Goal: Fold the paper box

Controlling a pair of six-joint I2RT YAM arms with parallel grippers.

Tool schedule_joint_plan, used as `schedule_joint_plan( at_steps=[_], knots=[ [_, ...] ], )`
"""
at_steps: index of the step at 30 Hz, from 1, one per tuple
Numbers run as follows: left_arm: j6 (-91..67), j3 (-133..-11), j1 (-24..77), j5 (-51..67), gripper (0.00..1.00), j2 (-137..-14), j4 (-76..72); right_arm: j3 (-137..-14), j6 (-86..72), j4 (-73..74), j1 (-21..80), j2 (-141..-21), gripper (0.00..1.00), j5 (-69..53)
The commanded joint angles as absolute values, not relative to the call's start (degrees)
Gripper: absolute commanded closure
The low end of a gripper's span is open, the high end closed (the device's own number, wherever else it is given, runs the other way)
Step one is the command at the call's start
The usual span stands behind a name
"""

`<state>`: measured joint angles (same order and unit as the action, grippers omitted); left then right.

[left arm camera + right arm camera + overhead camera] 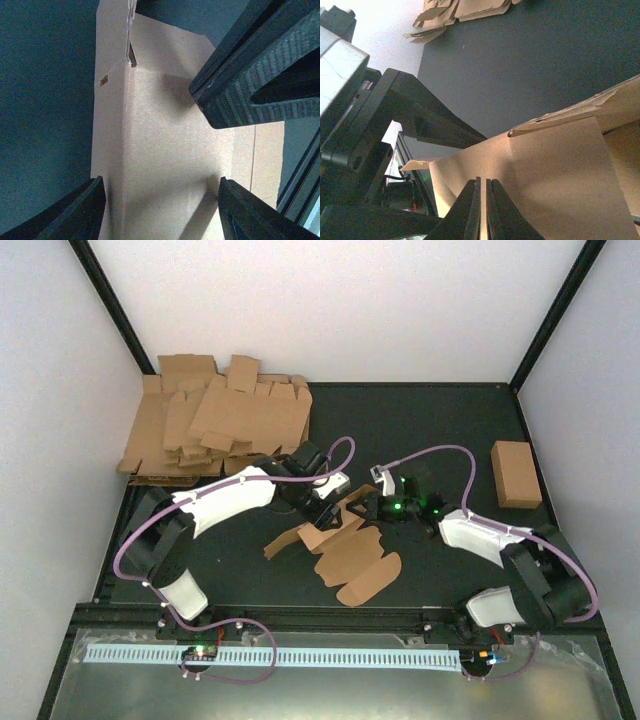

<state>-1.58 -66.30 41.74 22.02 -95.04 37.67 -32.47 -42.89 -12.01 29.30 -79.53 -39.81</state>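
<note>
Only the top view takes in the whole desk (440, 420). The box (350, 555) lies mid-desk, near the front edge, and is mostly an opened-out blank. Its rounded flaps are spread flat towards the near side, and its far part is lifted up between the two arms. A heap (215, 420) of flat blanks fills the far left corner. A closed brick (516, 474) sits well apart on the right, and nothing of its inside shows.

The left wrist view gives what the top view hides. The left fingers (75, 215) are spread, one on each side of a creased panel of the box. One finger is at the panel's folded edge and the other overlaps its face. I cannot tell whether they press on the panel. In the same view the tips of the right fingers (240, 95) meet that panel from the upper right and cast a shadow on it.

The right wrist view shows the right fingers clenched, with only a thin slit between them. They are set against the face of a raised panel, and a loose flap juts out above it. I cannot tell whether any card is pinched in the slit. No view shows the box formed into a carton, and nothing is seen inside it.
</note>
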Motion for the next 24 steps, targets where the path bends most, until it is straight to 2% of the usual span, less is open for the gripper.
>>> schedule_joint_plan(
  at_steps=[1, 11, 14, 16, 18, 24],
  knots=[
    [-0.7, -68.2, 41.6, 21.0, 0.36, -95.7, 37.9, -33.7, -41.9, -10.1, 29.6, -76.8, 0.9, -39.6],
    [-0.5, -68.3, 41.5, 23.2, 0.37, -94.6, 37.2, -38.1, -29.1, 9.1, 28.8, -69.4, 0.77, -24.2],
    [-0.4, -68.2, 41.4, 23.4, 0.38, -94.6, 37.1, -38.1, -28.1, 11.8, 27.6, -69.0, 0.63, -19.2],
    [-0.4, -68.1, 41.3, 23.5, 0.38, -94.6, 37.1, -38.3, -27.5, 12.9, 26.8, -68.5, 0.58, -15.5],
    [-0.3, -68.0, 41.3, 23.8, 0.38, -94.5, 37.1, -38.4, -26.5, 13.3, 26.3, -67.8, 0.47, -11.4],
    [-0.3, -67.9, 41.1, 24.4, 0.38, -94.5, 36.8, -39.4, -25.1, 13.3, 24.4, -71.1, 0.39, -9.6]
  ],
)
